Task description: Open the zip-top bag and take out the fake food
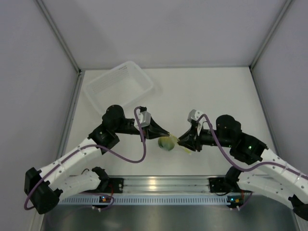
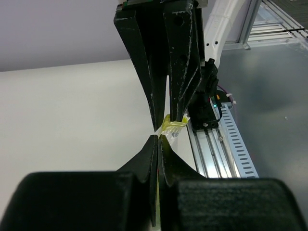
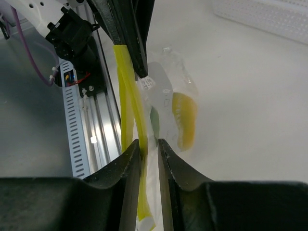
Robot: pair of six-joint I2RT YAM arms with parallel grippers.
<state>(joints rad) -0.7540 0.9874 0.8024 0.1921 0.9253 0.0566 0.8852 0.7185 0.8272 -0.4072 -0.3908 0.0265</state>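
The zip-top bag hangs between my two grippers above the table's near middle. Its yellow zip strip runs between them. The fake food, yellow and green, sits inside the bag and shows through the plastic in the right wrist view. My left gripper is shut on the bag's left edge; its jaws meet tightly in the left wrist view. My right gripper is closing on the strip end, with plastic between its fingers. The two grippers point tip to tip, almost touching.
A translucent white basket stands at the back left, tilted against the wall corner. The aluminium rail with the arm bases runs along the near edge. Grey walls close in the left, back and right.
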